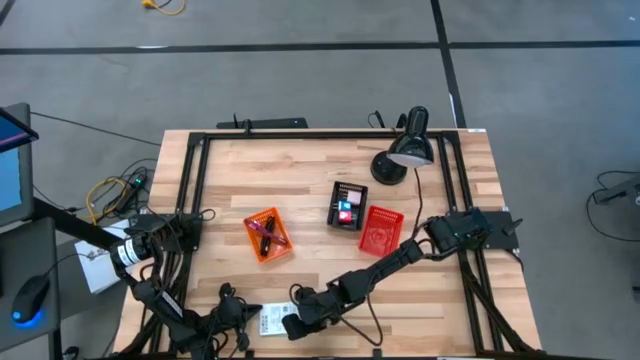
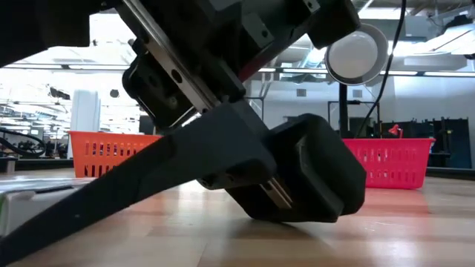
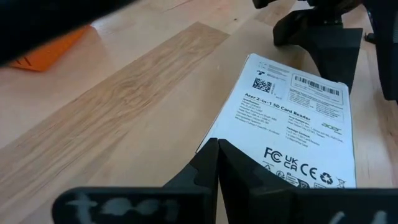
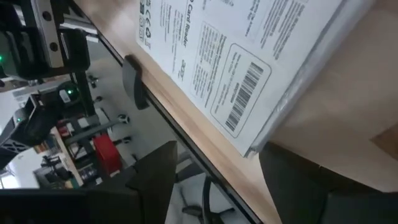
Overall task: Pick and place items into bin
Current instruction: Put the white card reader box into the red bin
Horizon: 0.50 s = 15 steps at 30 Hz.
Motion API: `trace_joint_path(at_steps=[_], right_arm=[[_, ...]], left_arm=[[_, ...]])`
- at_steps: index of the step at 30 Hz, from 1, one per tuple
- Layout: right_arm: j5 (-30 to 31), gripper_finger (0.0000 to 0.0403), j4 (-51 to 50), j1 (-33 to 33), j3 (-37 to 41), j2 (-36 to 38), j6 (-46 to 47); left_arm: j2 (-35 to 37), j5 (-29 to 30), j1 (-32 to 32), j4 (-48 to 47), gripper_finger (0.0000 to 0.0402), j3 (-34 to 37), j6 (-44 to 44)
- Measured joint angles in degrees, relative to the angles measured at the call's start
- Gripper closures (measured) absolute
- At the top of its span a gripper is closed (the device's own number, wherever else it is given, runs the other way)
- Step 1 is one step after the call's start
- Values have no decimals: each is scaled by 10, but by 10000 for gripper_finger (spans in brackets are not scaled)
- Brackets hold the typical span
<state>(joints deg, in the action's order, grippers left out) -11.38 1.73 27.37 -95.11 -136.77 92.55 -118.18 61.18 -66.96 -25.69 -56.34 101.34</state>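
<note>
The right gripper (image 1: 292,325) is down at the near edge of the pale wooden worktop (image 1: 310,165), its two dark fingers (image 4: 155,180) spread apart and straddling one end of the flat white card-reader packet (image 1: 271,320), printed with barcodes and small text, which lies flat on the boards right at that near edge; nothing is clamped yet. The left gripper (image 1: 243,318) sits just beside the packet's other end, its fingers (image 3: 214,168) closed together into a point that rests at or on the packet (image 3: 292,118), seemingly to steady it. In my judgement the step in hand is getting a hold on this thin, flat item, which offers little height for the fingers. A good way would be this: one right finger goes under the packet's edge, the other over it, and they close squarely on the card rather than on a corner, while the left fingers keep it from sliding off the edge. Farther in from the edge, towards the middle of the worktop, stand an orange mesh bin (image 1: 268,236) already holding pen-like items, a small black tray (image 1: 348,205) with coloured cubes, and a red mesh bin (image 1: 379,229); a black desk lamp (image 1: 404,155) stands near the far right corner.
</note>
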Motion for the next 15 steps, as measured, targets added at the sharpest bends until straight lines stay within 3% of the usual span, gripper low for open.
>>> trace_joint_path(at_steps=[6, 15], right_arm=[[14, 179, 8, -11, 1, -1, 5], [90, 179, 32, -21, 2, -4, 0]], left_arm=[[0, 1, 0, 0, 402, 0, 0], [0, 3, 0, -1, 402, 0, -7]])
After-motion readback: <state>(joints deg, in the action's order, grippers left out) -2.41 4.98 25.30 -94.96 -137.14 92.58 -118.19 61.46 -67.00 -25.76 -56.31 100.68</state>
